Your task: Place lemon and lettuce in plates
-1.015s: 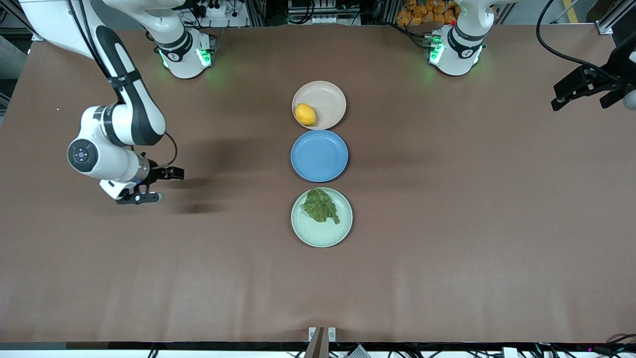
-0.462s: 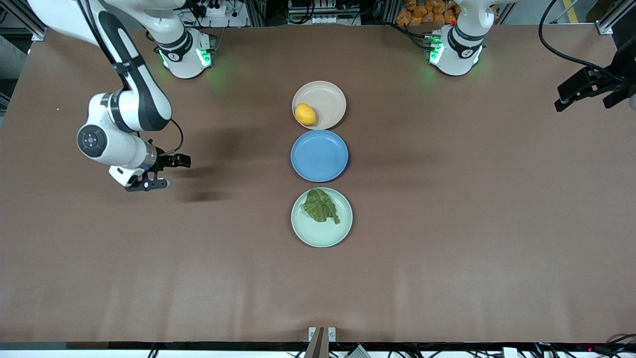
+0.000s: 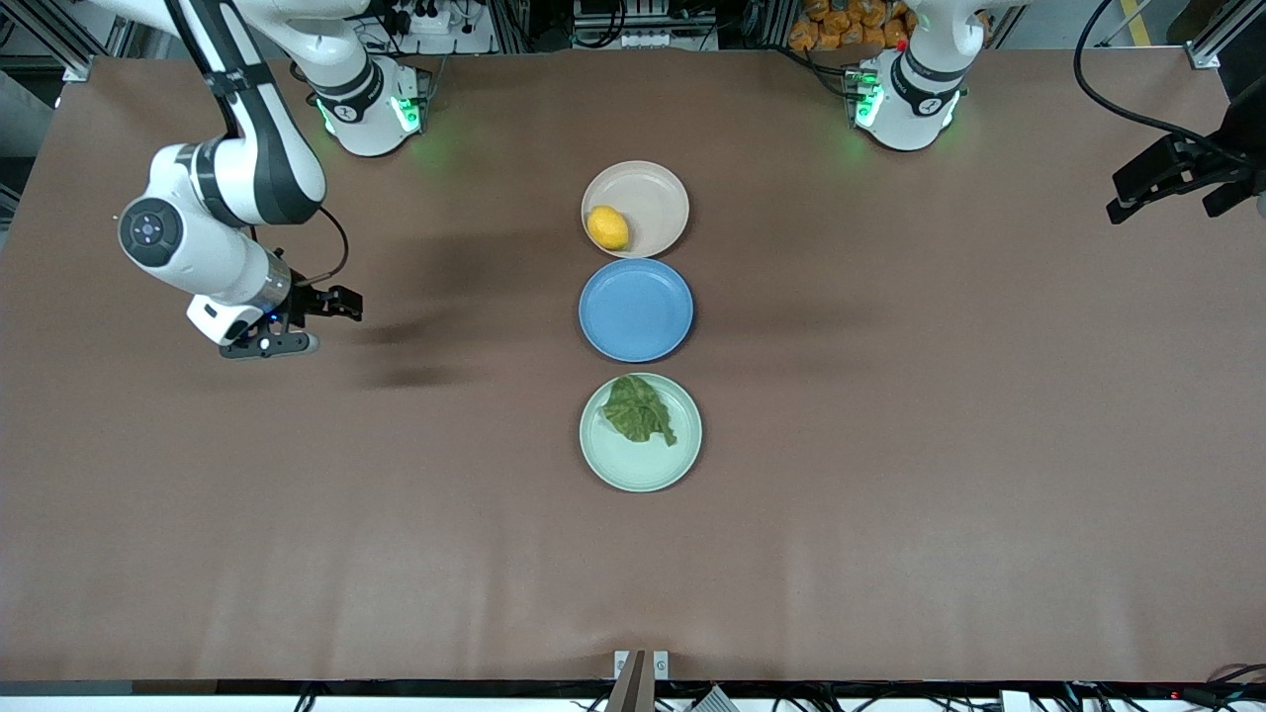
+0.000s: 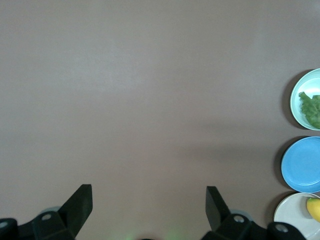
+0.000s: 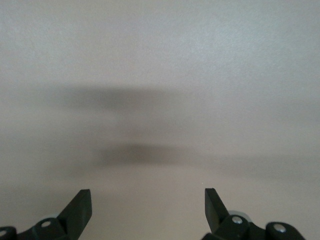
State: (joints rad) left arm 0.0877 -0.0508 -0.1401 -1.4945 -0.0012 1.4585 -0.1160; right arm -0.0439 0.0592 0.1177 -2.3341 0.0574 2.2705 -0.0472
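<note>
Looking down from the front view, the right arm bends out from its base and hangs the right gripper (image 3: 297, 324) over bare table (image 3: 890, 494), well apart from the blue plate (image 3: 635, 310) toward the right arm's end, its fingers spread and empty. The left gripper (image 3: 1167, 188) hangs at the table's edge at the left arm's end, also well apart from the blue plate. The lemon (image 3: 607, 226) lies in the beige-pink plate (image 3: 653, 193), just farther from the camera than the blue plate; the lettuce (image 3: 639, 408) lies in the mint plate (image 3: 643, 465), just nearer. The left wrist view shows its fingers (image 4: 77, 205) wide apart, holding nothing, with all three plates in a row. The right wrist view shows only spread fingers (image 5: 79, 207) above bare table and their shadows.
</note>
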